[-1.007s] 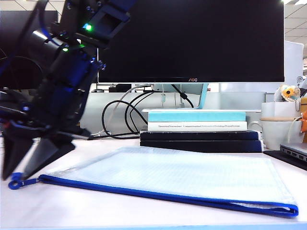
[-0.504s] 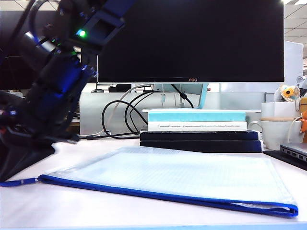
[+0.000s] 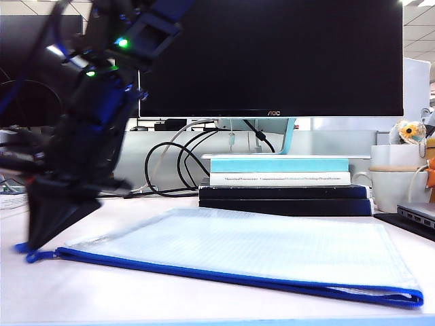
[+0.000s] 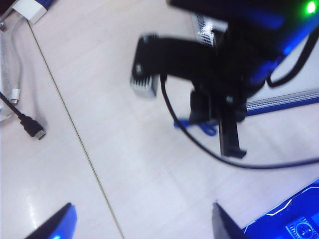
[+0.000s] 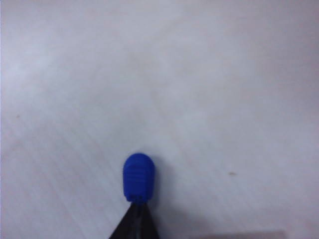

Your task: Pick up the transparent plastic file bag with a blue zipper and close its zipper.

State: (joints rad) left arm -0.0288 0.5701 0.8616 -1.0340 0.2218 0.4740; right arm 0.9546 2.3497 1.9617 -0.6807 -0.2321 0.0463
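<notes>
the file bag (image 3: 258,251) lies flat on the white table (image 3: 102,292), its blue zipper (image 3: 224,274) running along the long edge nearest the exterior camera, from the left corner across to the right one. behind it sits a stack of books (image 3: 282,183), then a big dark monitor (image 3: 272,58) with black cables (image 3: 170,166) trailing down, and a white mug (image 3: 397,183) off to the right.

the arm working at the bag's left corner is the right one, reaching across the middle. its right gripper (image 3: 34,246) points down at the table with its dark fingers (image 3: 51,214) brought together to a tip just beside the end of the zipper. from its own wrist camera the right gripper (image 5: 139,211) is pinched closed on the small blue cord pull (image 5: 139,177), which sticks out beyond the tips over bare table.

the left gripper (image 4: 142,219) hangs well above the table, its two fingertips (image 4: 60,221) set wide apart with nothing between them. its camera looks down on the other arm, a bit of the blue pull cord (image 4: 197,125) under it, and a strip of the bag's edge (image 4: 281,102).
</notes>
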